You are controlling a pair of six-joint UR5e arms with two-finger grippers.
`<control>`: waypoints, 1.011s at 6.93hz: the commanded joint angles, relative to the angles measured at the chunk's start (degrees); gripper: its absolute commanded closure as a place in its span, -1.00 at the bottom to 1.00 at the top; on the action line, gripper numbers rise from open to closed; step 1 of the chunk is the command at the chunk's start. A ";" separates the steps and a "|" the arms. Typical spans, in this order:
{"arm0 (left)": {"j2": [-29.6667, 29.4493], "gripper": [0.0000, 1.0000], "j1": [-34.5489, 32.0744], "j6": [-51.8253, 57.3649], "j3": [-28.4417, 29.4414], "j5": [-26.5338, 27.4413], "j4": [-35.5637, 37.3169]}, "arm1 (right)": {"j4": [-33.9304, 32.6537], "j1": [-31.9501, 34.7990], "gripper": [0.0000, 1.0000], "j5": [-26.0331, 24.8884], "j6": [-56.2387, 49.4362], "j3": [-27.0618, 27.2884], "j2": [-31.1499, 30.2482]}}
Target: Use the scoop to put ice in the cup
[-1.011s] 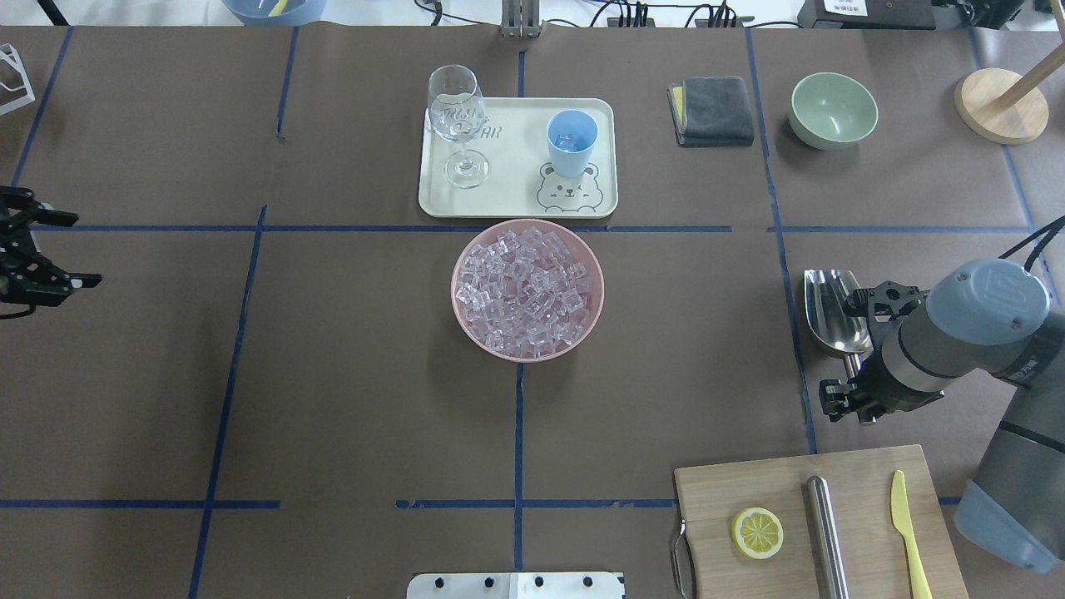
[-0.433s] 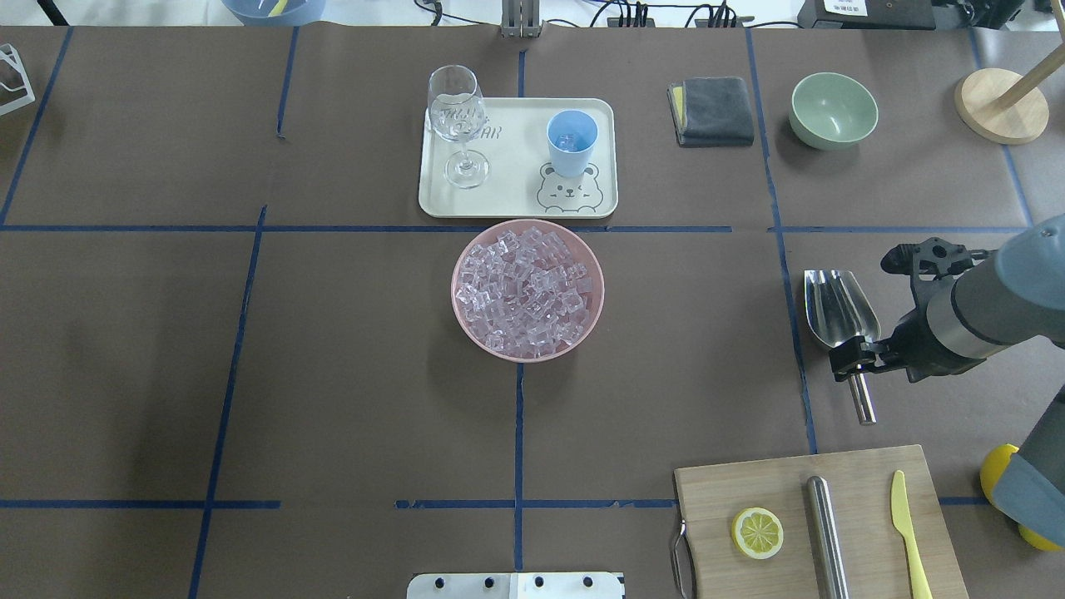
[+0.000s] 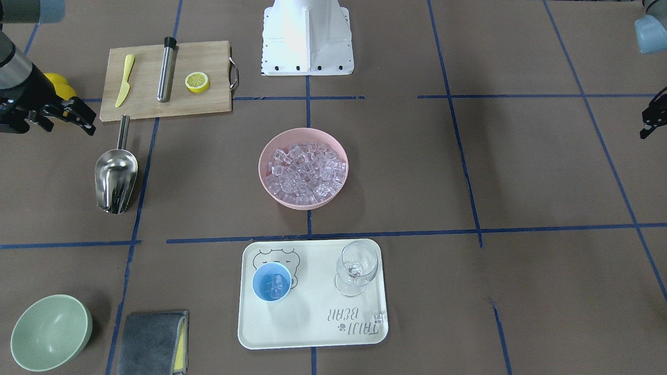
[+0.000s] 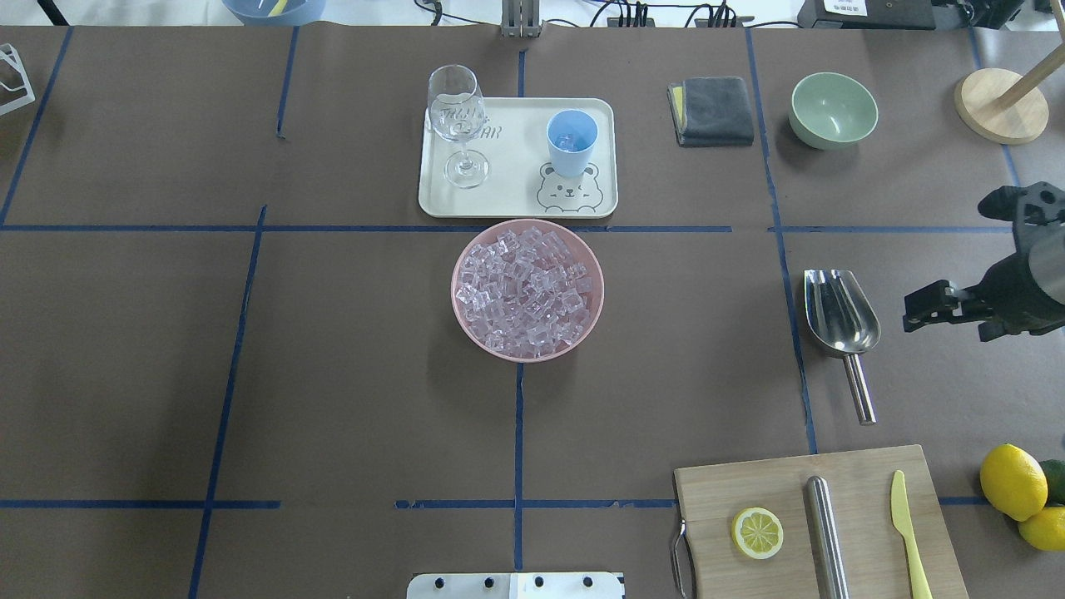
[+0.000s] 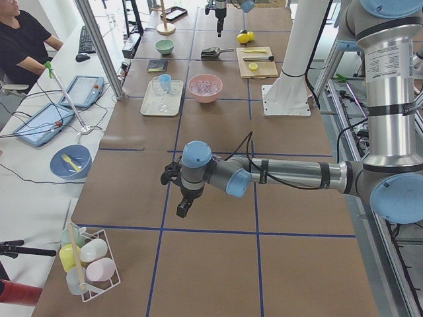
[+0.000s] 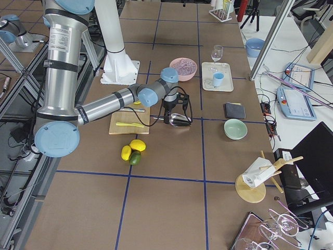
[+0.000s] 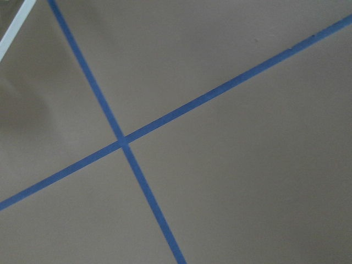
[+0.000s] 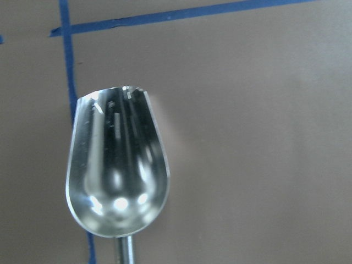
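Note:
The steel scoop (image 4: 840, 316) lies on the table at the right, its trough toward the far side; it also shows in the front view (image 3: 115, 177) and fills the right wrist view (image 8: 116, 176), empty. My right gripper (image 4: 965, 249) is open and empty, to the right of the scoop and apart from it. The light-blue cup (image 4: 572, 141) stands on the cream tray (image 4: 516, 166) with a few ice cubes inside (image 3: 272, 284). More ice (image 4: 527, 291) fills the pink bowl (image 4: 459, 308). My left gripper (image 3: 651, 117) is open at the far left, over bare table.
A wine glass (image 4: 456, 125) stands on the tray. A cutting board (image 4: 857, 491) holds a lemon slice, a steel cylinder and a yellow knife. Lemons (image 4: 1011, 482), a green bowl (image 4: 833, 108), a grey cloth (image 4: 711, 110) and a wooden stand (image 4: 1001, 104) are on the right.
My right gripper has moved right, off the scoop's handle, leaving the scoop lying still. My left gripper has left the overhead view. The lemons have come into sight.

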 commanded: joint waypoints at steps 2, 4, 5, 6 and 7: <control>-0.72 -1.00 -6.85 0.00 -3.19 -3.80 15.38 | -0.67 13.67 -1.00 8.02 -19.32 -6.14 -2.62; -0.99 -1.00 -7.59 0.00 -2.85 -3.54 18.95 | -0.75 20.97 -1.00 8.85 -31.99 -12.38 -2.53; -1.08 -1.00 -7.59 0.00 -2.59 -3.45 19.04 | -0.93 24.23 -1.00 10.24 -36.13 -13.80 -2.70; -0.99 -1.00 -7.59 0.00 -3.02 -3.36 19.04 | -0.84 26.27 -1.00 11.04 -38.52 -14.34 -3.66; -1.08 -1.00 -7.59 0.00 -3.11 -3.36 18.95 | -0.93 28.37 -1.00 11.40 -40.38 -13.91 -3.67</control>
